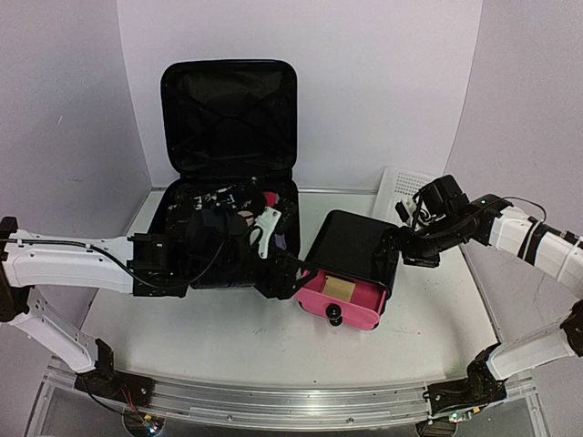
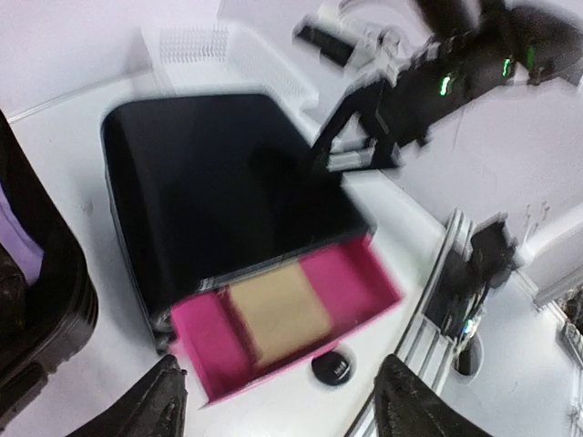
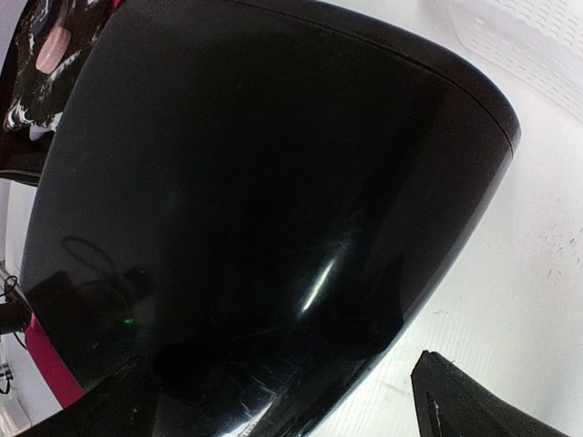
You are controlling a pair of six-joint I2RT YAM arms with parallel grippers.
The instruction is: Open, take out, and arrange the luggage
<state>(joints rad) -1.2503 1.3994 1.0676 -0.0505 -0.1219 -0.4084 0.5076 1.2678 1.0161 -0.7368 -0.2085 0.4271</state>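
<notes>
Nearest: small black box (image 1: 351, 241) on the tabletop (image 1: 182, 337), right of centre. Its pink drawer (image 1: 342, 296) is pulled out toward the arms, with a tan flat piece (image 1: 341, 289) lying inside and a round black knob (image 1: 335, 315) at the drawer's front edge.

Left gripper (image 2: 284, 387) sits just left of the drawer and points at it. Jaws are spread with nothing between them. The left wrist view is blurred.

Right gripper (image 3: 282, 382) is at the box's near right corner. Jaws are wide apart with the corner between them; can't tell whether the fingertips (image 3: 455, 396) touch it.

The luggage (image 1: 228, 100) is left of the box, just beside it and open. The base lies flat on the tabletop, packed with mixed items too cluttered to name. The lid stands upright at the back, black lining facing the arms.

White mesh basket (image 1: 401, 187) is behind the box at far right.
</notes>
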